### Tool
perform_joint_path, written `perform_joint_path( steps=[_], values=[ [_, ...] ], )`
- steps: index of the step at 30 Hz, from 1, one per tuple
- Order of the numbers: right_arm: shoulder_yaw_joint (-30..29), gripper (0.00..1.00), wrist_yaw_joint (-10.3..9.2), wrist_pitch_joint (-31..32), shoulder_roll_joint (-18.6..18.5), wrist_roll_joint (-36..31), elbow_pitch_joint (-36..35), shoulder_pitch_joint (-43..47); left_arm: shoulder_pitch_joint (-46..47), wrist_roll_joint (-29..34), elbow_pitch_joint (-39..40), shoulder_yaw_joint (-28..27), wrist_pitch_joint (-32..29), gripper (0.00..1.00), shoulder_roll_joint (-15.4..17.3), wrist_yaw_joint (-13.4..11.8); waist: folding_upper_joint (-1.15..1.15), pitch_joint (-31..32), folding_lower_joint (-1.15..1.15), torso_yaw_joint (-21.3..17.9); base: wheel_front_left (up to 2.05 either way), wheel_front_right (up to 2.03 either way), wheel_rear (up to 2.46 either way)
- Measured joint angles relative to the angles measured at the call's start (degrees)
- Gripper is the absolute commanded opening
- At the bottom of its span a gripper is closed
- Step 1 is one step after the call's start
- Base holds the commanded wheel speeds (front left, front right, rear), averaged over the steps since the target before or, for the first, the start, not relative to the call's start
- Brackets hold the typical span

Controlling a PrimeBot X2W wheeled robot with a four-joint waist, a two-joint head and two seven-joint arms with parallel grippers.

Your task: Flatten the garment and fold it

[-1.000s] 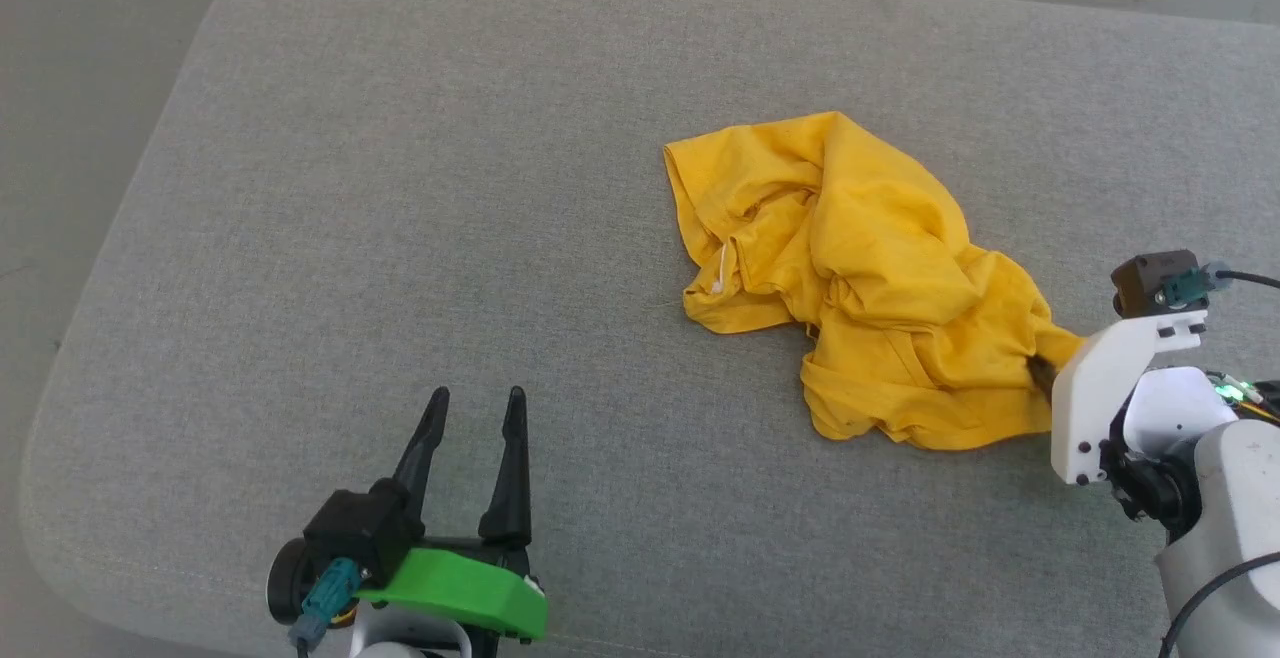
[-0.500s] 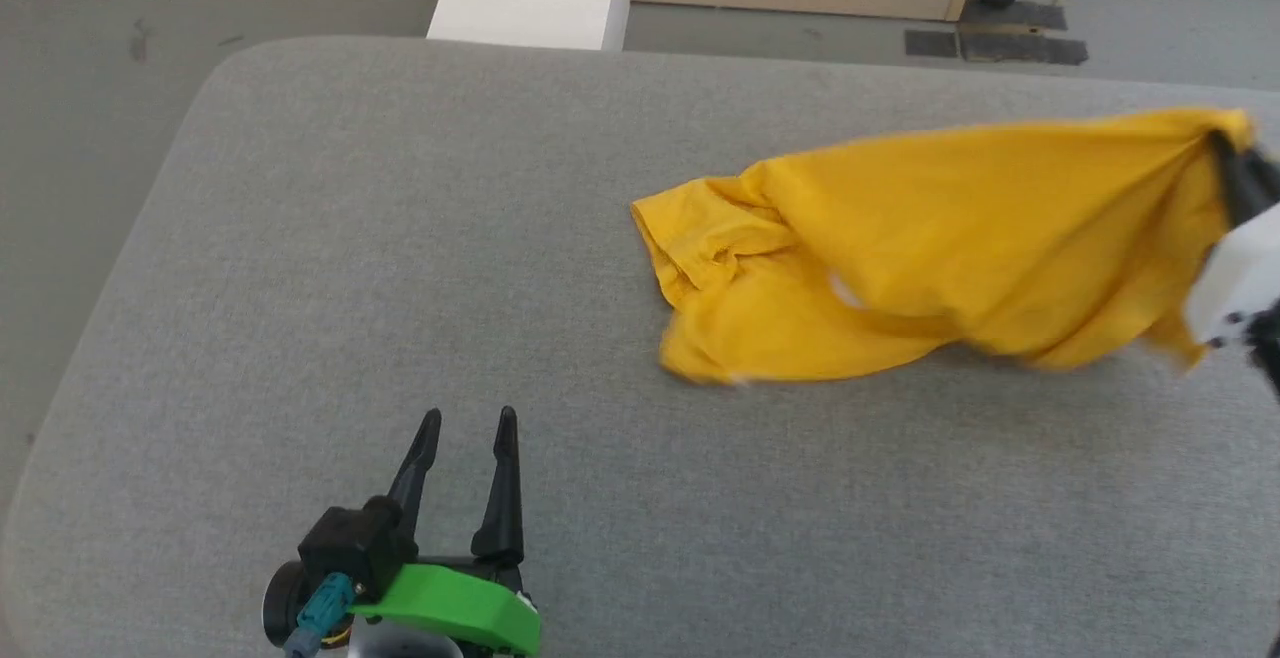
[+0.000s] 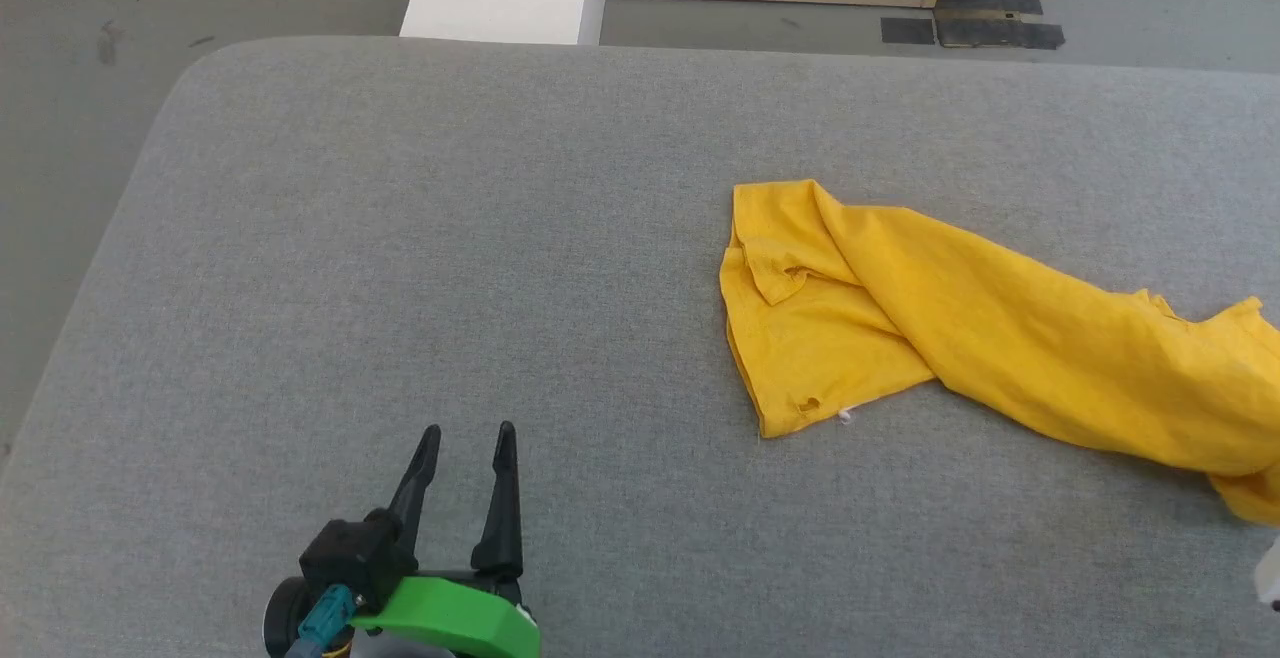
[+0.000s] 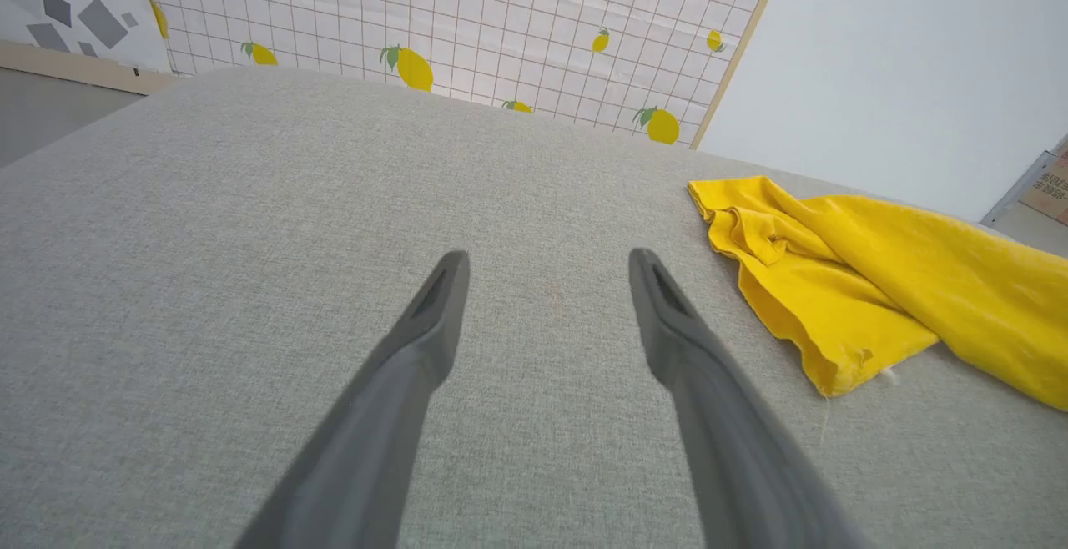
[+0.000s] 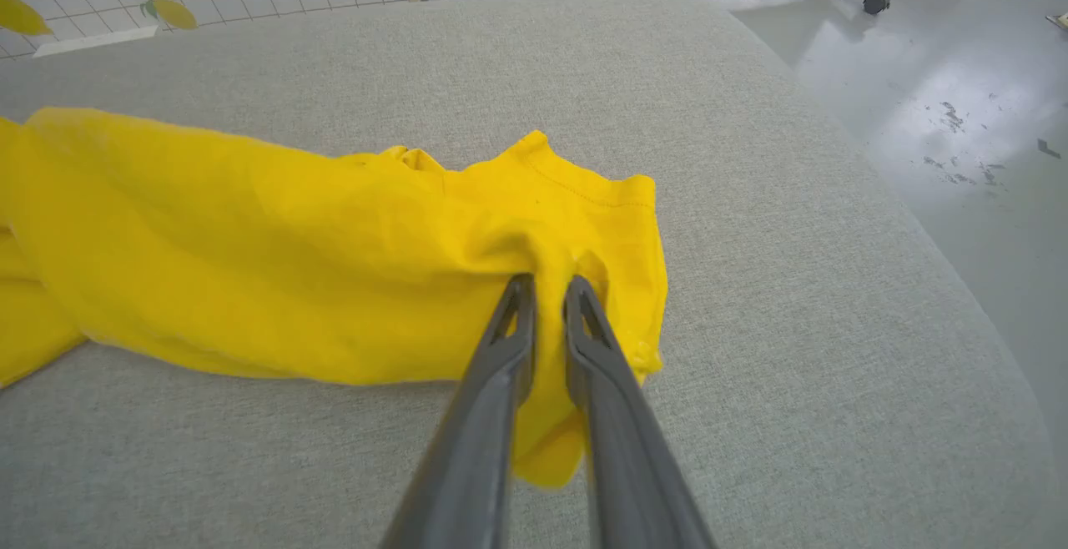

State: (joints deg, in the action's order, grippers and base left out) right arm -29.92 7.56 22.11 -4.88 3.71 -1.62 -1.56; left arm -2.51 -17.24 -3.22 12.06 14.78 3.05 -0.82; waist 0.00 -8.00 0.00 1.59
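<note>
Garment [image 3: 1000, 338] dragged toward table [image 3: 400, 238] edge, perhaps.

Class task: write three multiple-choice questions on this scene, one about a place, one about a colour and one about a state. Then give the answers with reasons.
1. Where does the t-shirt lie on the grey cushion?
A. On the robot's left side
B. On the robot's right side
C. Hanging off the far edge

2. What colour is the t-shirt?
A. Red
B. Blue
C. Yellow

3. What state is the right gripper in?
A. Shut on the t-shirt
B. Wide open
C. Shut on nothing

Answers:
1 B: in the head view it lies right of the middle and runs to the right edge.
2 C: the cloth is yellow in every view.
3 A: the right wrist view shows yellow cloth pinched in the gripper.
</note>
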Motion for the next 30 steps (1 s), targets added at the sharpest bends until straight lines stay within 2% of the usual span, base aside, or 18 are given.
perform_joint_path(
  steps=[4,9,16,20,24,30],
  values=[
    [2.41,1.00,0.00,-2.33,0.21,-0.16,0.19,-1.52,0.01,0.00,-0.36,0.10,0.00,1.00,0.00,0.00,0.00,0.35,0.00,-0.19,0.00,0.00,0.00],
    [10.35,1.00,0.00,-3.10,-0.87,1.76,-2.49,-5.35,0.09,-0.94,-0.46,1.08,0.00,1.00,0.00,-0.09,0.00,0.72,0.00,0.47,0.00,0.00,0.00],
    [27.41,1.00,0.00,5.39,-3.48,6.15,-3.16,-11.56,0.29,-2.00,-0.44,1.92,0.00,1.00,-0.01,-0.27,0.00,-0.55,0.00,1.89,0.00,0.00,0.00],
    [34.63,1.00,0.03,11.69,-5.60,7.21,1.52,-15.62,1.18,-1.96,-0.29,2.64,0.00,1.00,-0.02,-0.30,0.00,-1.95,0.00,2.98,0.00,0.00,0.00],
    [38.40,1.00,0.00,17.05,-6.23,7.09,7.78,-19.51,2.85,-1.89,-0.21,3.69,0.00,1.00,-0.03,-0.26,0.00,-3.44,0.00,4.56,0.00,0.00,0.00],
    [40.57,1.00,0.01,19.90,-6.67,6.91,18.83,-22.24,4.91,-2.00,-0.52,5.48,0.00,1.00,-0.04,-0.29,0.00,-5.60,0.00,8.31,0.00,0.00,0.00]
  ],
)
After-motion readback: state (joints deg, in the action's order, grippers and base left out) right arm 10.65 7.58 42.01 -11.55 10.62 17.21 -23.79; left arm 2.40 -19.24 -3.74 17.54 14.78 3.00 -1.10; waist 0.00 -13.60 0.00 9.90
